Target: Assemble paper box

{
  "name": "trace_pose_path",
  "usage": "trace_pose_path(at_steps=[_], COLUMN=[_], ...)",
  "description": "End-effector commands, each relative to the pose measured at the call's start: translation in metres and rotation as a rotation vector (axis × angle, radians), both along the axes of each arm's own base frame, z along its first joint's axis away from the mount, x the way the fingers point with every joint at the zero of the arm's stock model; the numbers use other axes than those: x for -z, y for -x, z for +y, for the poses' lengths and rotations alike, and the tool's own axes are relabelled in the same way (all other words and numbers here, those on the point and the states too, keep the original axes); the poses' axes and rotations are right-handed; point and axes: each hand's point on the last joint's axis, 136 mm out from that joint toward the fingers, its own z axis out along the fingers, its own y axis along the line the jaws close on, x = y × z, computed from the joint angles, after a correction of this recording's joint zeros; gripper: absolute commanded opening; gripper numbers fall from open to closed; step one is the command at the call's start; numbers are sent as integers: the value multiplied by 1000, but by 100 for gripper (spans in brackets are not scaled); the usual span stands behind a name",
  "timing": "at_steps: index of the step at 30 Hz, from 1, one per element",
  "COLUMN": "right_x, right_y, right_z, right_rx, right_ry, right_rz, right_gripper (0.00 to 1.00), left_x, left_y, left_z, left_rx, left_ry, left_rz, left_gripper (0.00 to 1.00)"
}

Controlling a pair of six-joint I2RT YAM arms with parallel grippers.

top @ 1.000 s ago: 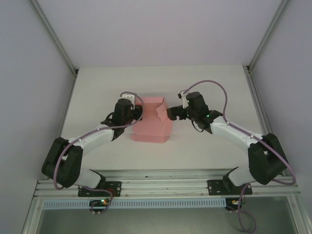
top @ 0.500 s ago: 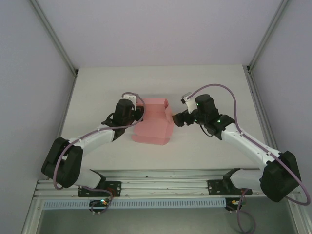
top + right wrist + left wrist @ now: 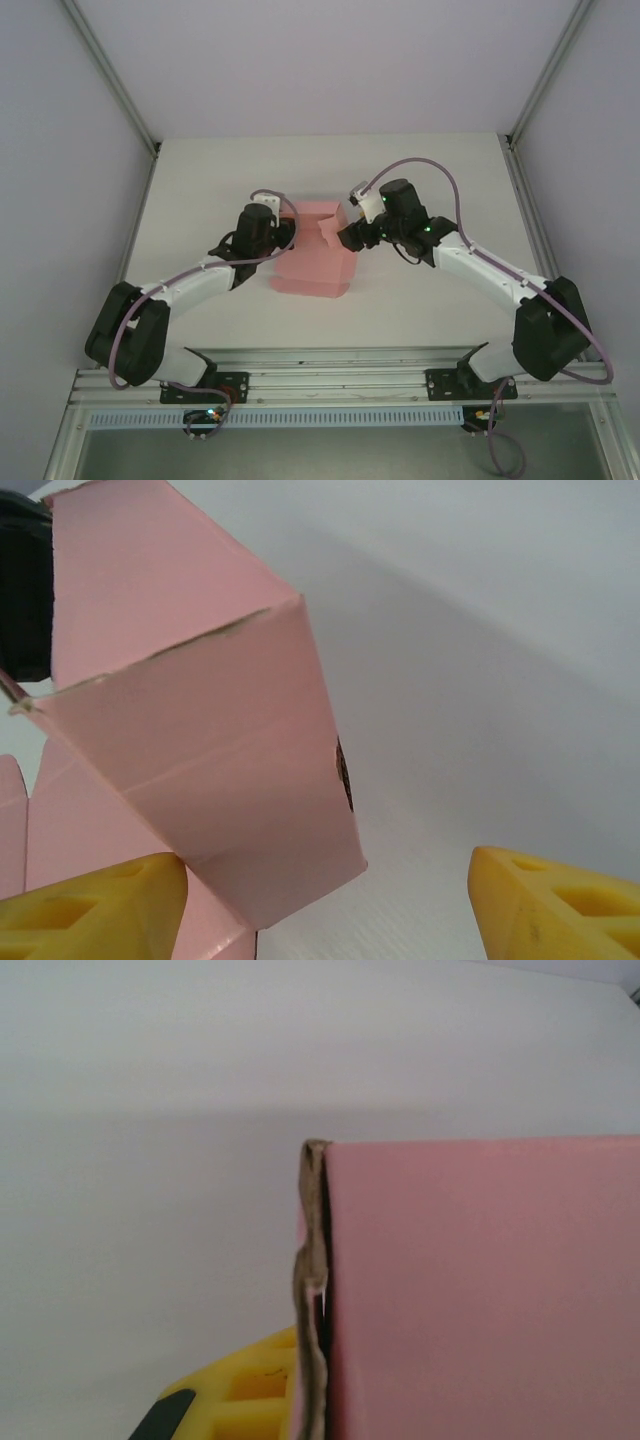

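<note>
The paper box (image 3: 312, 262) is pale pink card, partly folded, in the middle of the table. My left gripper (image 3: 283, 234) is shut on its left wall. In the left wrist view the card's edge (image 3: 314, 1260) runs up from a yellow fingertip (image 3: 235, 1395), and a pink panel (image 3: 480, 1290) lies to its right. My right gripper (image 3: 345, 238) is at the box's right side, open. In the right wrist view a raised pink flap (image 3: 230, 780) hangs between the two yellow fingertips, close to the left fingertip (image 3: 90, 905) and far from the right one (image 3: 555, 905).
The white table (image 3: 420, 170) is walled by pale panels with metal posts at the back corners (image 3: 155, 148). An aluminium rail (image 3: 340, 385) carrying the arm bases runs along the near edge. The left arm's black body (image 3: 22, 590) stands just left of the box.
The right arm drew back to the right of the box, then came in again to its right flap. The left gripper and the box have stayed put.
</note>
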Motion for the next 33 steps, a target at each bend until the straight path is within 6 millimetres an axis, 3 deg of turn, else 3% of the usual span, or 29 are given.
trace_pose_path(at_steps=[1,13,18,21,23,28,33], right_x=[-10,-5,-4,-1,3,6,9], right_y=[-12,-17,-29,-36,-39,-52,-58], right_z=[13,25,13,4,-3,-34,-66], right_rx=[21,96,202,281,341,599,822], right_ry=[-31,24,63,119,173,335,421], right_rz=[-30,-55,-67,-90,-111,-196,-268], right_gripper=[73,66,57,45,31,11,4], left_x=[-23,-23,-28,-29,-30,-37,-45], left_y=[4,1,4,5,5,6,8], left_z=[-10,-5,-7,-5,-3,-5,1], left_rx=[35,-14,-9,-31,-57,-117,-220], left_ry=[23,-15,4,-4,-21,-31,8], left_rz=[-50,-35,-51,-49,-45,-20,19], left_gripper=[0,0,0,0,0,0,0])
